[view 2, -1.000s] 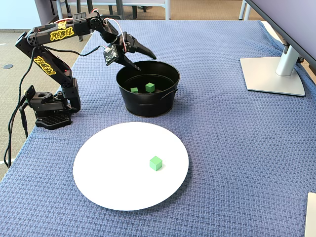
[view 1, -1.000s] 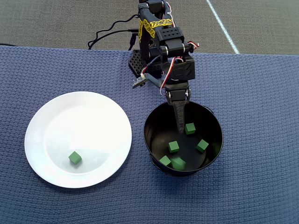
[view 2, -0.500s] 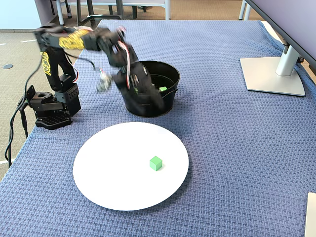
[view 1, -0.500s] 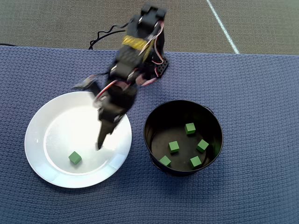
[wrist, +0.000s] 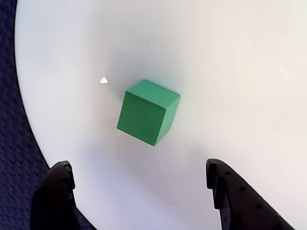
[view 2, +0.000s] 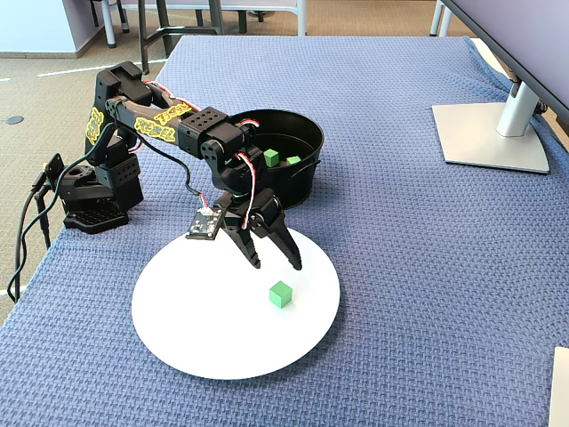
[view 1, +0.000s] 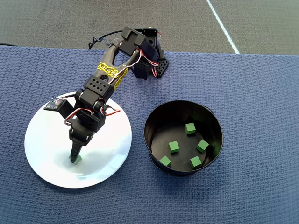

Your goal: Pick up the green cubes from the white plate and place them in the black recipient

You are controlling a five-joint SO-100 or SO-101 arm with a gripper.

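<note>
The gripper (view 2: 277, 262) hangs with its jaws spread wide over the white plate (view 2: 178, 338), just above and beside the one green cube (view 2: 281, 294) left there, without touching it. A second ago it was poised over the black pot (view 2: 284, 191); half a second ago it was a blur swinging across towards the plate.

In the wrist view the cube (wrist: 147, 112) sits between and ahead of the two black fingertips (wrist: 60, 191), which are cut off at the bottom edge. In the overhead view the gripper (view 1: 74, 156) covers most of this cube, leaving only a green sliver at its tip.

The pot (view 1: 154, 112) stands on the blue woven cloth (view 1: 261, 93) covering the counter, just right of the plate (view 1: 42, 163). Five green cubes (view 1: 174, 146) show on its floor overhead, as a second ago. From the fixed view only two (view 2: 271, 157) are visible over the rim; the arm hides part of the pot.
</note>
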